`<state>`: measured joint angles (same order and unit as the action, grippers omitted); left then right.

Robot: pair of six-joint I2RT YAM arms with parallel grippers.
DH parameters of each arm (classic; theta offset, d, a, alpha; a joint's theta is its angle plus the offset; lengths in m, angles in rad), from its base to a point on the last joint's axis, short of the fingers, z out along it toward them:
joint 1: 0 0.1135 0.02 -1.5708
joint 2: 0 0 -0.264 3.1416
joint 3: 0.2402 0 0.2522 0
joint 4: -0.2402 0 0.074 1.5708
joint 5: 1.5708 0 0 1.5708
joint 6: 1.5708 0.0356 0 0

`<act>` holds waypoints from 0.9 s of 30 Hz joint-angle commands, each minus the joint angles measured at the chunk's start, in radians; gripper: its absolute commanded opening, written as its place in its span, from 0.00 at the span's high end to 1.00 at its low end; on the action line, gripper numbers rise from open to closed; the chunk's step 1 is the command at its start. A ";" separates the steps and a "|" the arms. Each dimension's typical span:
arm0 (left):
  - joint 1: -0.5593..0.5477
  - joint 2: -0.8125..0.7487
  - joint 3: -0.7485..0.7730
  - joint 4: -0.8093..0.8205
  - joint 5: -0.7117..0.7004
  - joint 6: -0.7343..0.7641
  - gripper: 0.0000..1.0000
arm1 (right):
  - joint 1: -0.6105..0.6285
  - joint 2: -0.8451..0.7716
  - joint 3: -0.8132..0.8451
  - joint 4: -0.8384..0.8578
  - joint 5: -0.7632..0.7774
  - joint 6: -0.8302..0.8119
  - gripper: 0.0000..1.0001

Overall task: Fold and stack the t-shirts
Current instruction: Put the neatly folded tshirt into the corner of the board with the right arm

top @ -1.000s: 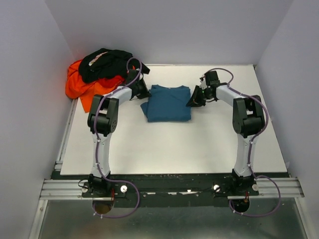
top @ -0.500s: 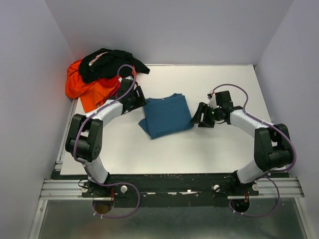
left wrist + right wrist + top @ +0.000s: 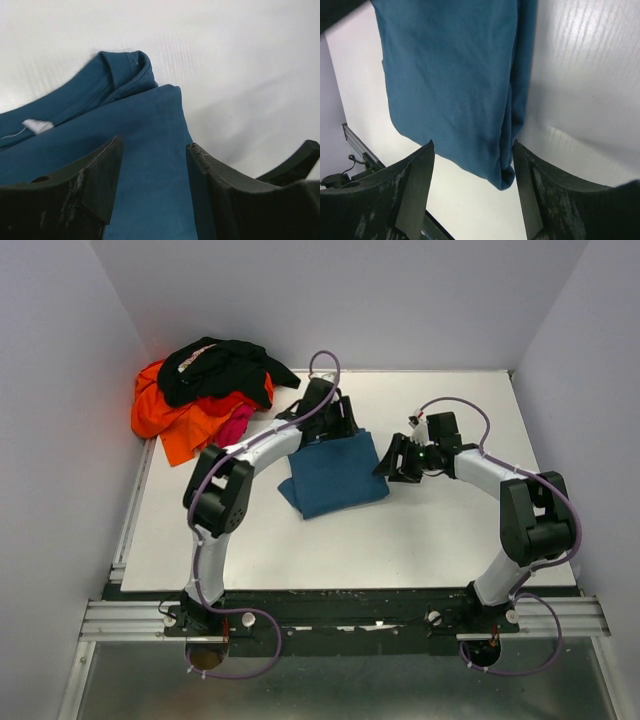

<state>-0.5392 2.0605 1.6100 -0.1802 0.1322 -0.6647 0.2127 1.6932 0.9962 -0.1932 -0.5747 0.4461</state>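
Note:
A folded teal-blue t-shirt (image 3: pixel 335 475) lies on the white table (image 3: pixel 420 530), slightly skewed. My left gripper (image 3: pixel 335 425) hovers over its far edge, open, with nothing between the fingers; in the left wrist view the teal cloth (image 3: pixel 150 165) fills the gap below the jaws. My right gripper (image 3: pixel 392 462) stands open just off the shirt's right edge; the right wrist view shows the shirt's folded corner (image 3: pixel 470 90) between and beyond its open jaws. A heap of unfolded t-shirts sits at the far left: black (image 3: pixel 220 368) on top, orange (image 3: pixel 165 415) and magenta-pink (image 3: pixel 235 425) beneath.
Grey walls (image 3: pixel 60 390) close in the table at left, right and back. The shirt heap presses into the far left corner. A metal rail (image 3: pixel 340 615) with both arm bases runs along the near edge.
Both grippers opened and let go of the teal shirt, which shifted nearer and skewed. The left gripper moved from the shirt's left side to its far edge; the right drew off its right edge.

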 commanded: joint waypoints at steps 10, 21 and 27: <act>0.005 0.313 0.263 -0.030 0.195 -0.058 0.36 | 0.007 0.019 -0.066 0.103 -0.171 0.037 0.30; 0.021 0.306 0.202 0.038 0.230 -0.026 0.37 | 0.011 -0.050 -0.200 0.115 -0.172 0.057 0.36; 0.021 0.314 0.191 0.067 0.251 -0.030 0.38 | 0.011 -0.043 -0.171 0.129 -0.203 0.042 0.40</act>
<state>-0.5217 2.3531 1.8160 -0.1478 0.3477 -0.7071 0.2165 1.6596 0.8005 -0.0753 -0.7357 0.4973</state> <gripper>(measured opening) 0.621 0.609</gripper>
